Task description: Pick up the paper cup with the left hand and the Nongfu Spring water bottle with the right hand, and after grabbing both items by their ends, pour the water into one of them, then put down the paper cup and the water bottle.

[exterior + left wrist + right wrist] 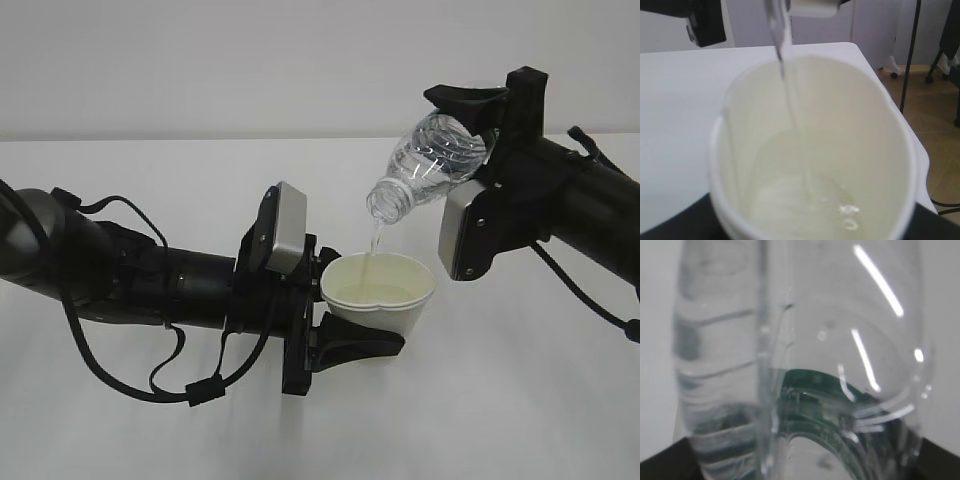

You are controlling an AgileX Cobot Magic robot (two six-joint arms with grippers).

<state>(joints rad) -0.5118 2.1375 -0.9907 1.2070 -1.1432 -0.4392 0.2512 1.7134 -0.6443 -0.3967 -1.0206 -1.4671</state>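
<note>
My left gripper (368, 310) is shut on the white paper cup (392, 312) and holds it upright above the table. The right gripper (482, 135) is shut on the base end of the clear water bottle (435, 160), which is tilted with its open neck down over the cup. A thin stream of water (374, 238) falls into the cup. In the left wrist view the stream (790, 100) lands in a shallow pool (805, 205) inside the cup (855, 125). The bottle (805, 330) fills the right wrist view, and its green label (815, 387) shows through the plastic.
Both arms hang over a white table (120, 430). The table's right edge (912, 131) drops to a wooden floor (940, 150) where stand legs and cables are. A black part of the right arm (705, 22) is above the cup.
</note>
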